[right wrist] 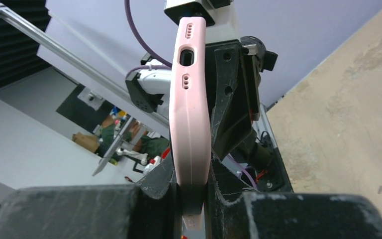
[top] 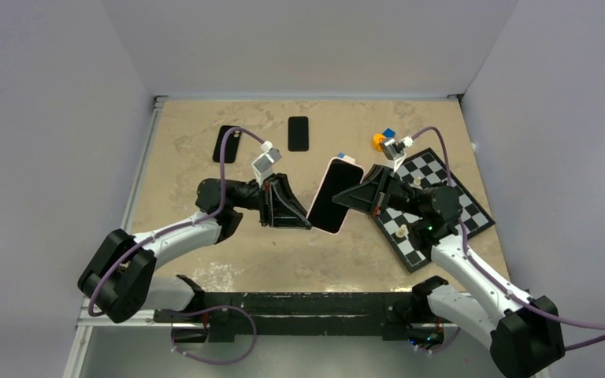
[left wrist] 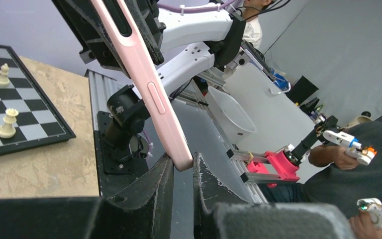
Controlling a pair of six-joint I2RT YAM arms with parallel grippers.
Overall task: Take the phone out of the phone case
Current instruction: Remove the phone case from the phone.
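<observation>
— Top external view first: what holds what?

— A pink case [top: 346, 162] holds the phone [top: 331, 201]; the dark screen fills it and faces up toward that camera. The pair hangs tilted in the air over the middle of the tabletop [top: 181, 165], between the two arms.

— Who has it?

— Both. The right fingers [right wrist: 222, 186] are clamped on the case's long side, pink rubber pressed between them with its port end pointing away. The left fingers [left wrist: 161, 184] stand narrow, and one rounded corner of the case is pinched at their tips.

— Any other containers?

— A white bin [left wrist: 234, 117] sits off the tabletop in the left wrist view; I cannot see into it. At the far side lie a left dark slab [top: 226, 143] and a right dark slab [top: 298, 133], flat and apart. Whether either is a case with something inside, I cannot tell.

— Room to move?

— Bare tabletop lies toward the near edge. A chessboard [top: 441, 177] lies slanted under the right arm, carrying a few pieces, its right corner close to the right edge. The slabs are well apart from the held case. Grey walls close the left, far and right sides.
</observation>
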